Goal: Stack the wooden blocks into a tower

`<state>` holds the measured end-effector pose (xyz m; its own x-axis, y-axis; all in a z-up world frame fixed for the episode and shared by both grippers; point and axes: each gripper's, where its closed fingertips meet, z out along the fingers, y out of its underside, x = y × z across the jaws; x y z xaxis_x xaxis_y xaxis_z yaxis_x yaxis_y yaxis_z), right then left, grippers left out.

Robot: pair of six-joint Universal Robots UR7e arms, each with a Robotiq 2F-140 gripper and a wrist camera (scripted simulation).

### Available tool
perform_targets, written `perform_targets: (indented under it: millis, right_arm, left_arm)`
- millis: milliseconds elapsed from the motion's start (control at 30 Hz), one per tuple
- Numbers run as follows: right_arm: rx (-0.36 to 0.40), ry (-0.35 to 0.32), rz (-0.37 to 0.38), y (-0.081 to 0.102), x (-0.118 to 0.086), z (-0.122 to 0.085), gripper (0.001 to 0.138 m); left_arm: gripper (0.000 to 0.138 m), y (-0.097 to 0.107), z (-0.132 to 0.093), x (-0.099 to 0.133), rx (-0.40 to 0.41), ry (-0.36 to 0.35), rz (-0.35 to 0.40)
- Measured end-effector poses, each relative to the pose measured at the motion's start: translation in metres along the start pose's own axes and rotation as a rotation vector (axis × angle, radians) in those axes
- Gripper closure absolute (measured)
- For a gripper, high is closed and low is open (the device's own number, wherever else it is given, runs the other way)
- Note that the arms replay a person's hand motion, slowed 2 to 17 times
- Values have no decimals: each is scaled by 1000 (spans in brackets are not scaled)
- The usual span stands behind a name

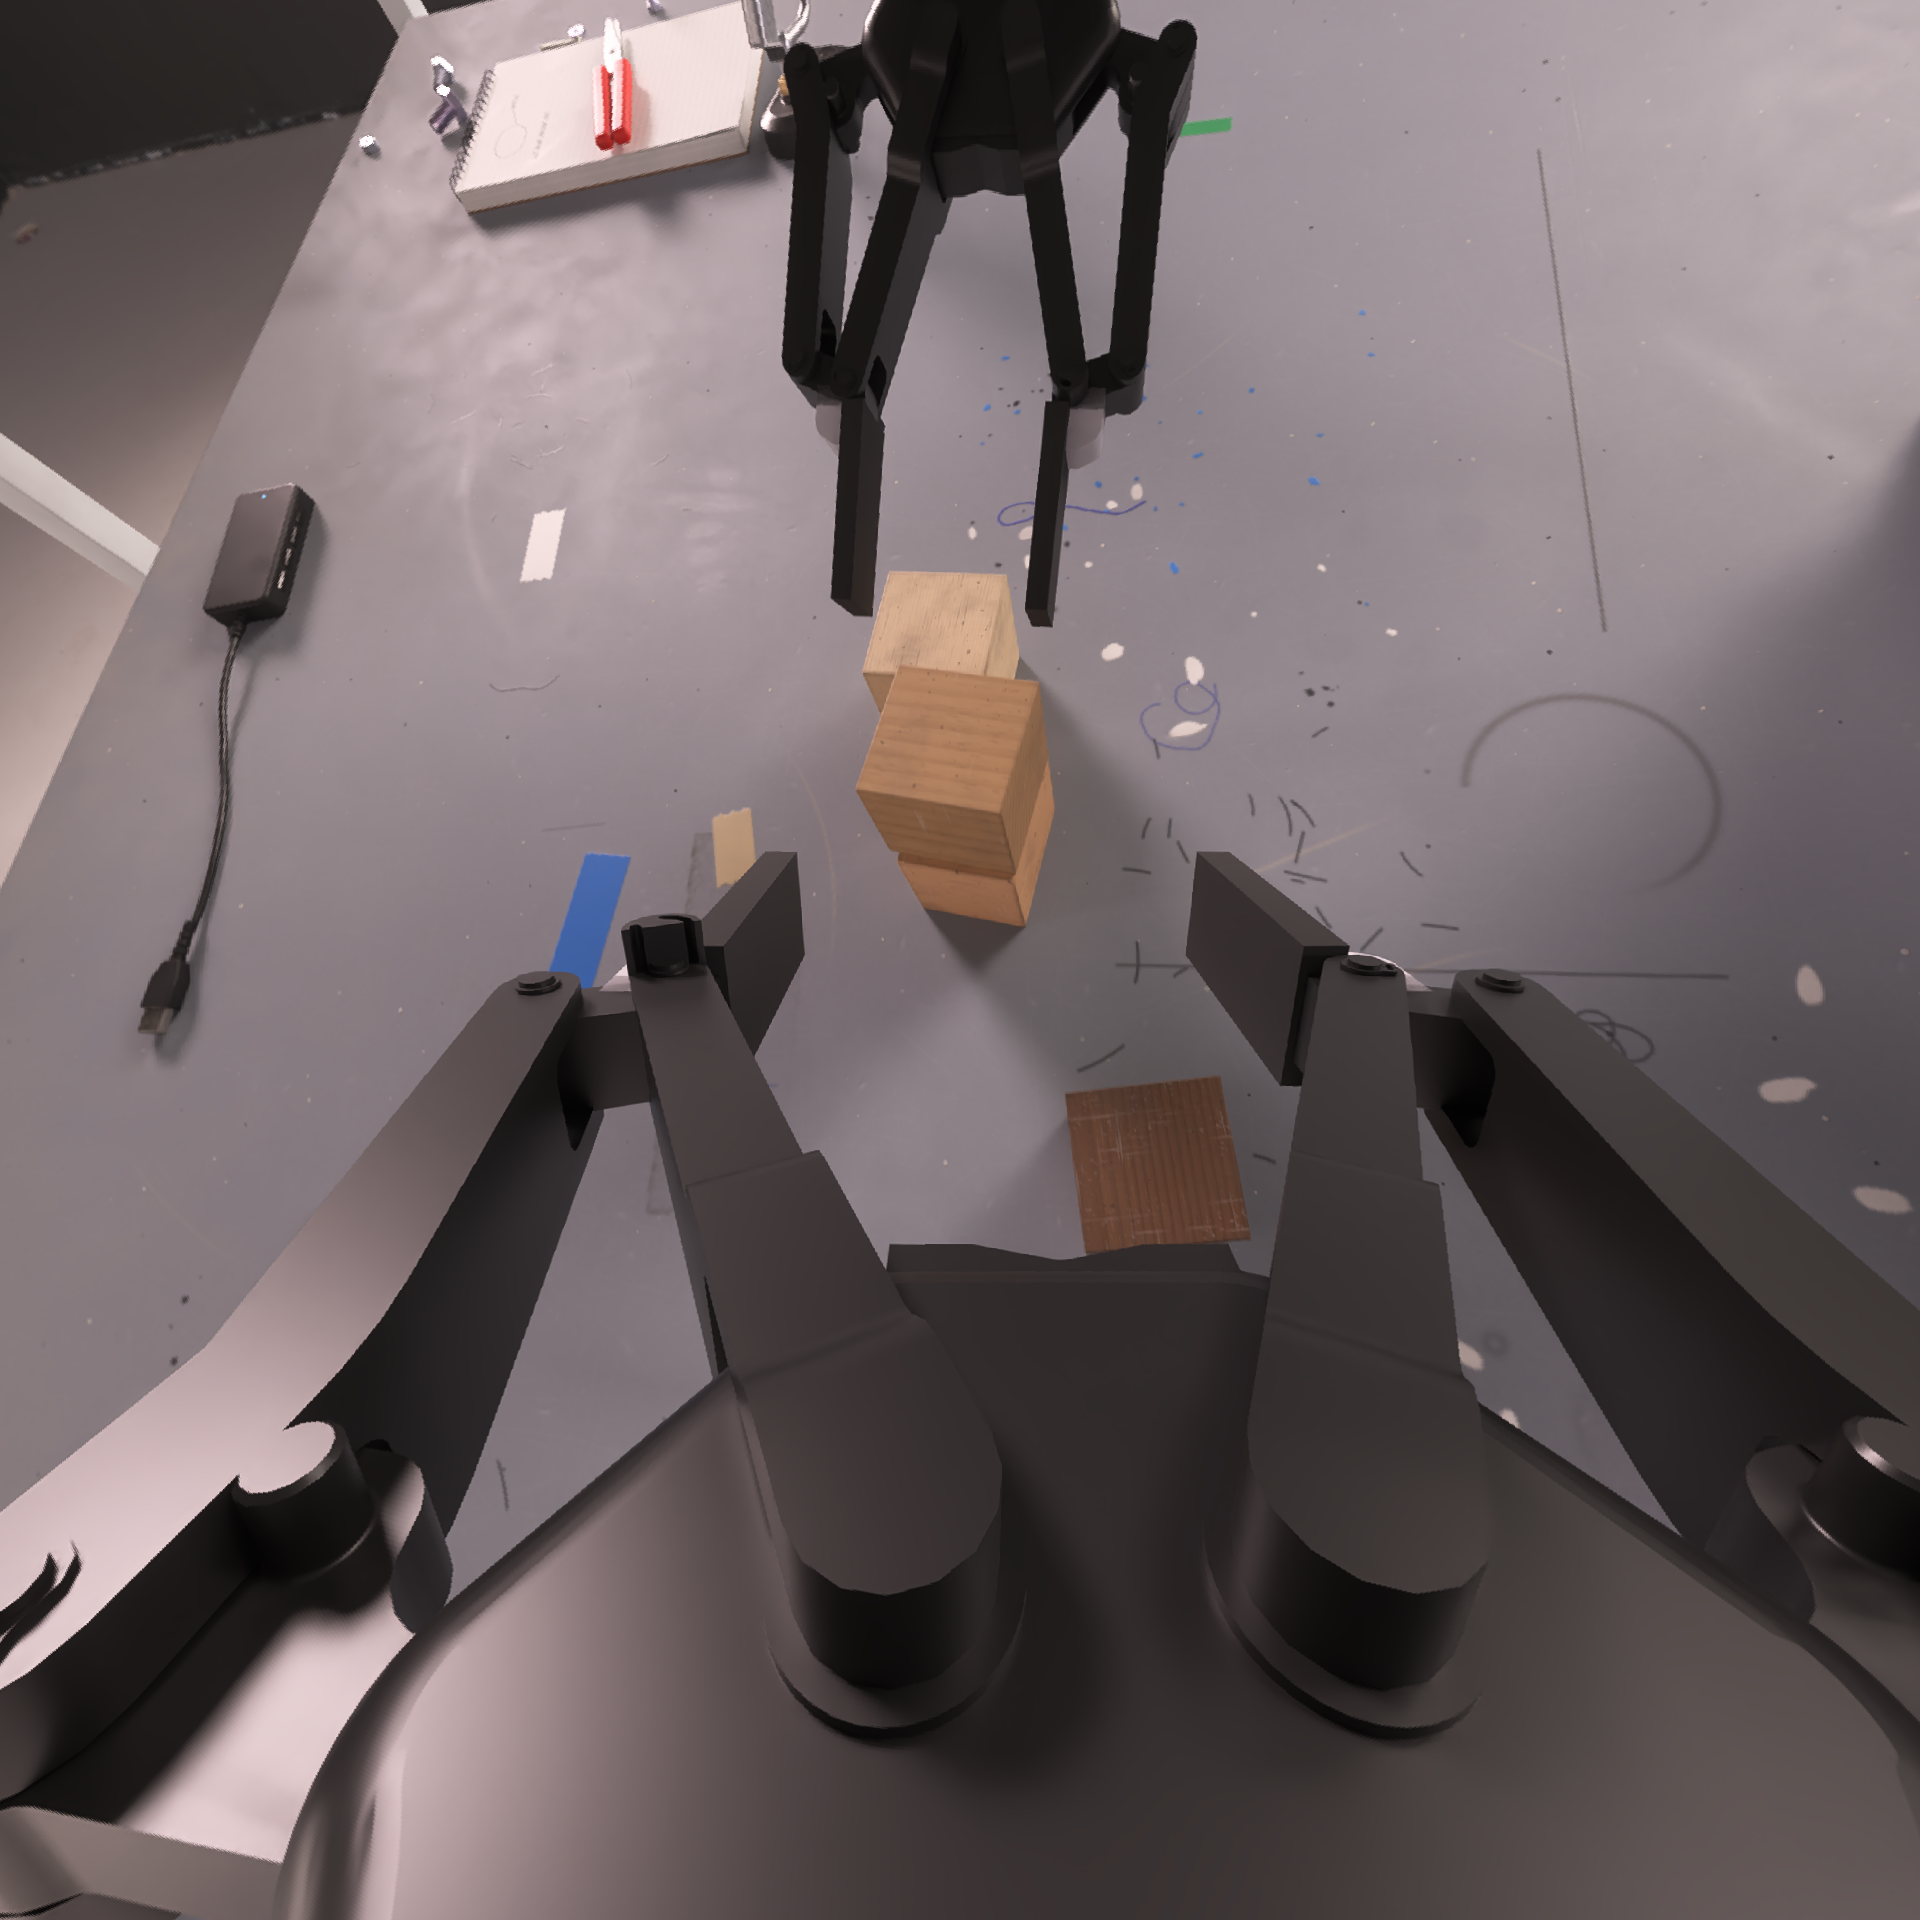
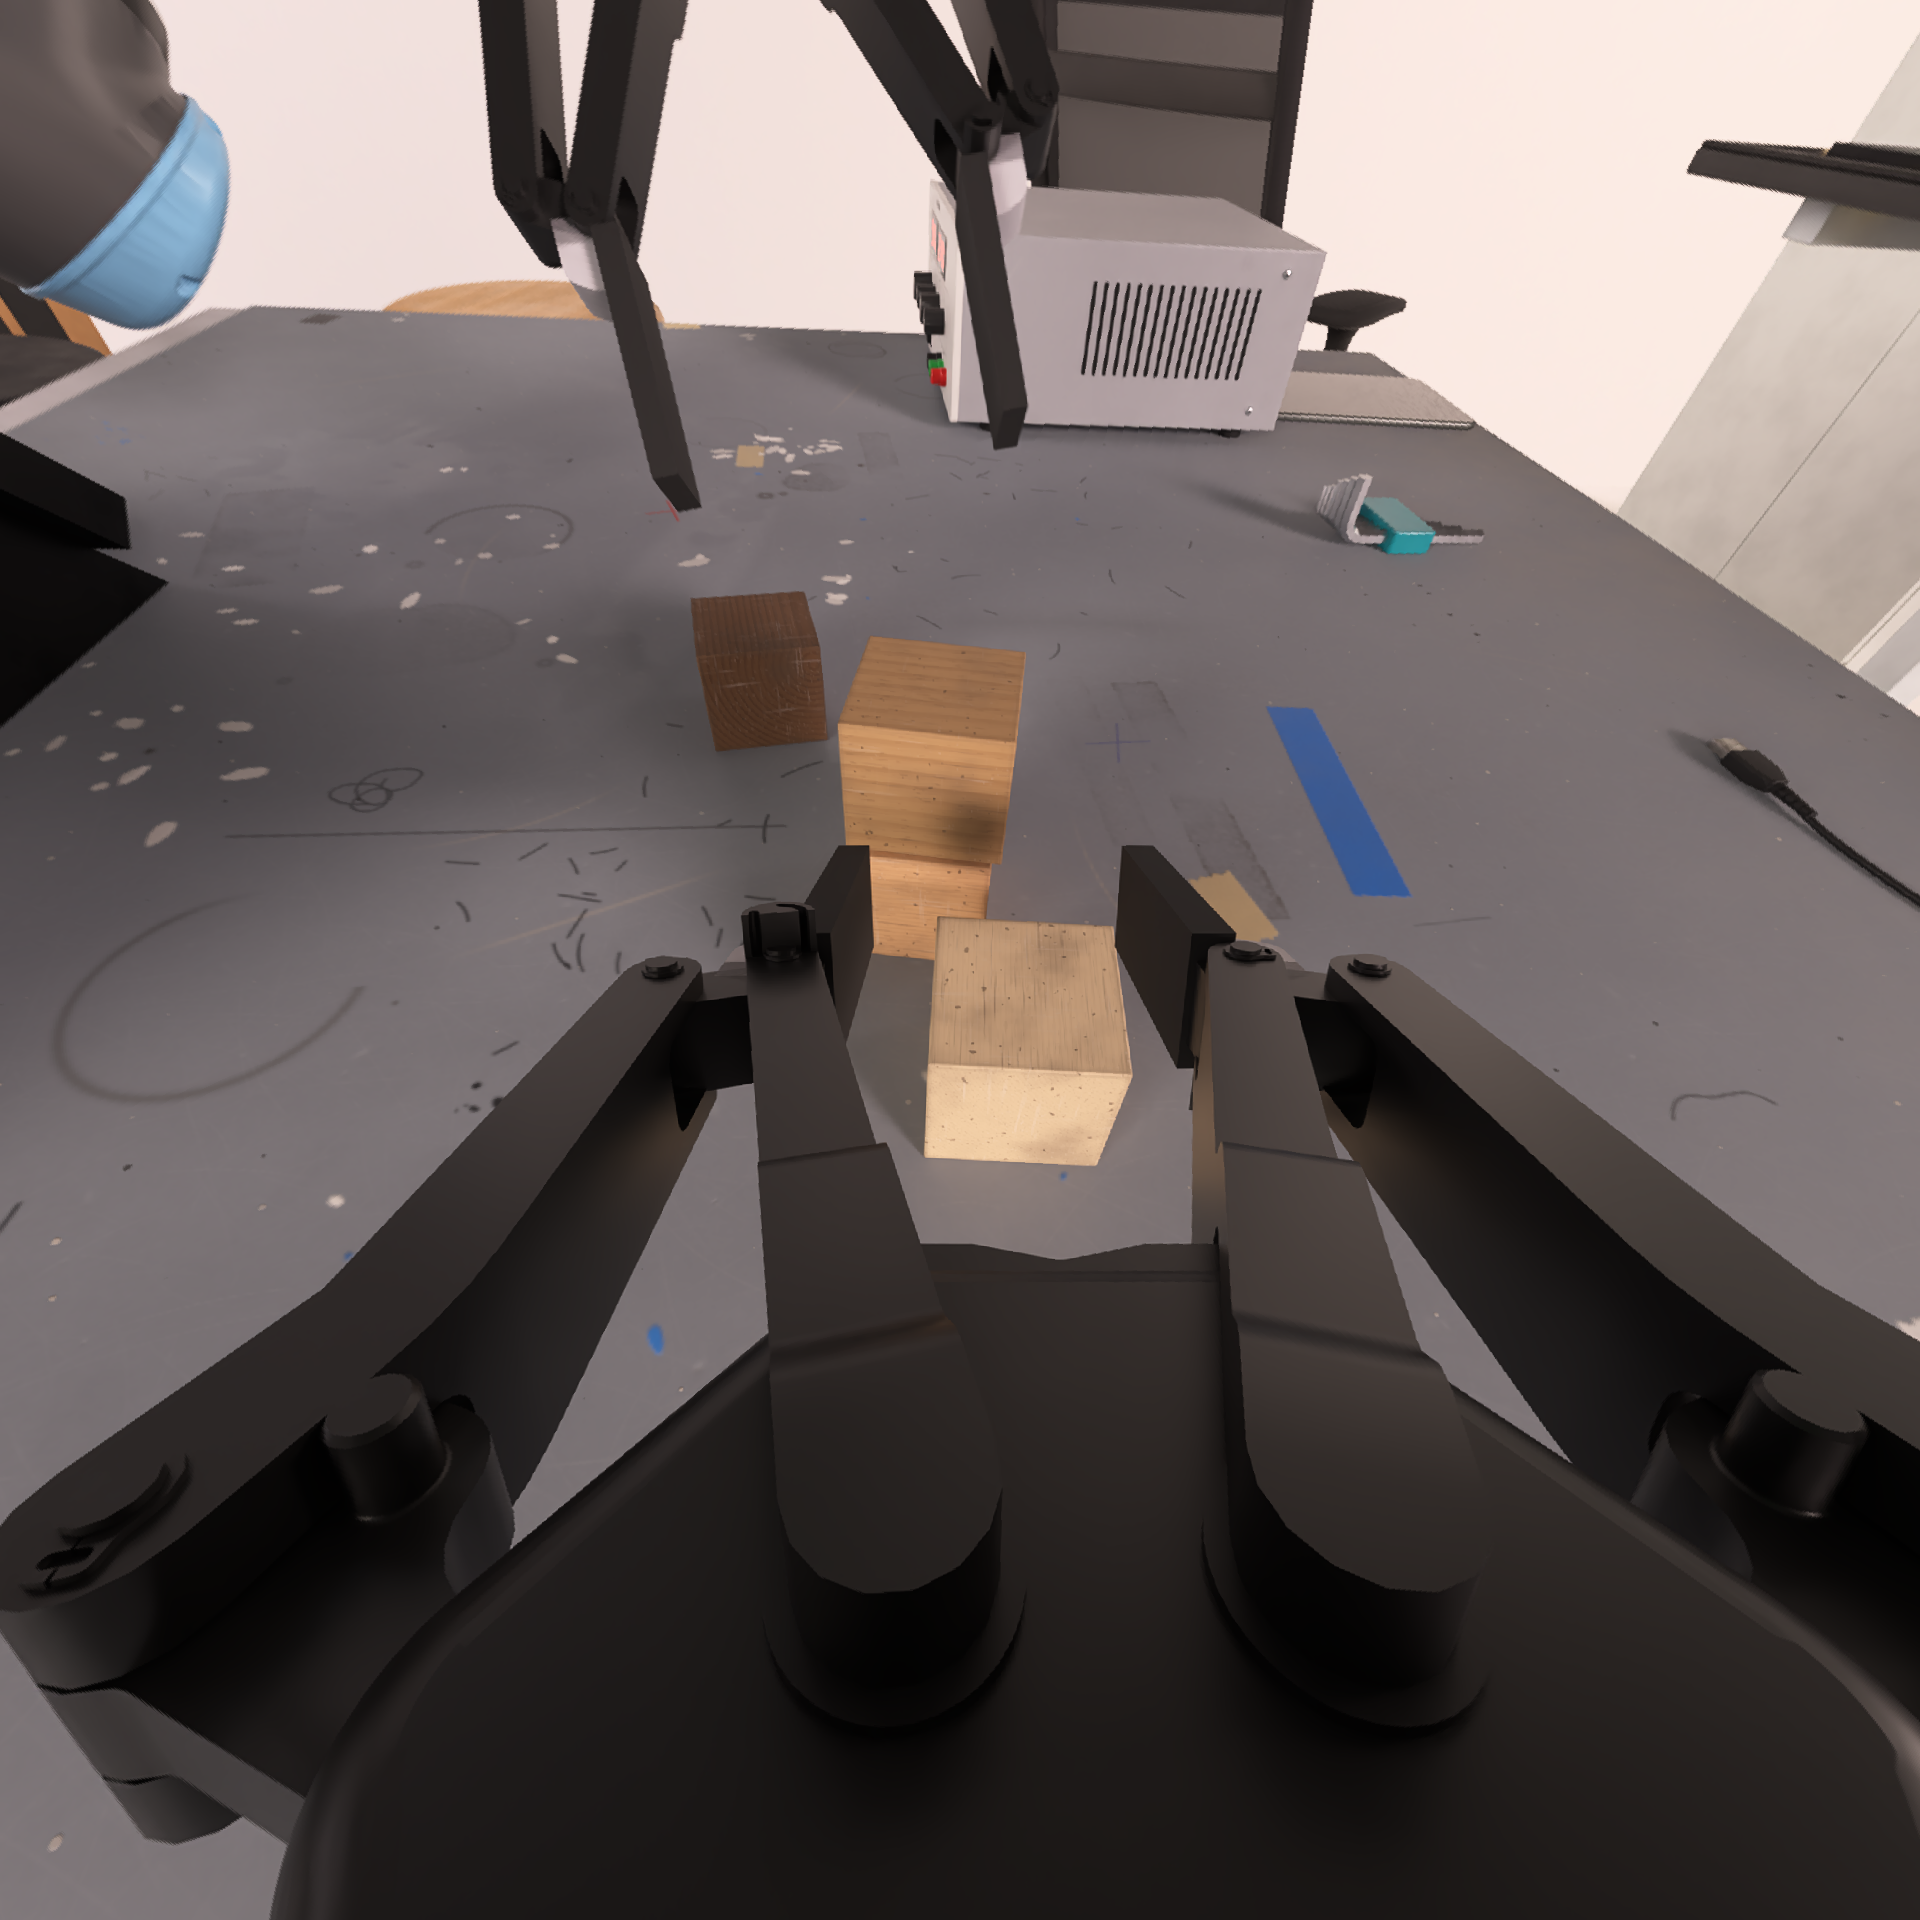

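Two tan wooden blocks are stacked: the upper block (image 1: pixel 951 769) (image 2: pixel 925 727) sits slightly turned on the lower block (image 1: pixel 971 894) (image 2: pixel 925 904). A pale wooden block (image 1: pixel 940 623) (image 2: pixel 1023 1039) lies on the grey table right beside the stack. My right gripper (image 2: pixel 997 883) (image 1: pixel 945 603) is open, with one finger on each side of the pale block, apart from it. A dark brown block (image 1: pixel 1153 1164) (image 2: pixel 758 670) lies alone on the table. My left gripper (image 1: pixel 1003 894) (image 2: pixel 844 465) is open and empty, raised above the table between the stack and the brown block.
A notebook (image 1: pixel 613 104) with a red tool on it lies at a far corner. A black device with a USB cable (image 1: pixel 260 551) lies near the table edge. A grey power supply box (image 2: pixel 1132 301), a hex key set (image 2: pixel 1382 520) and a blue tape strip (image 2: pixel 1335 800) are on the table.
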<state>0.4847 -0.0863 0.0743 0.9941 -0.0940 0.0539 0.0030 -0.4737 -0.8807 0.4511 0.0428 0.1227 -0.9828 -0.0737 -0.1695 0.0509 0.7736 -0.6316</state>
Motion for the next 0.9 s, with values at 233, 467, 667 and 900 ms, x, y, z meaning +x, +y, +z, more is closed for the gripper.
perform_targets:
  millis: [233,467,667,900]
  right_arm:
    - [-30,29,-15,8,6,3,74]
    - [-67,42,-11,18,10,5,73]
    - [-80,28,11,23,10,8,72]
    - [-101,16,22,30,9,12,72]
  left_arm:
    - [39,26,-8,7,12,-38,-31]
    - [38,49,-9,18,17,-55,-70]
    - [38,65,-5,29,33,-54,-94]
    - [38,81,2,41,31,-30,-122]
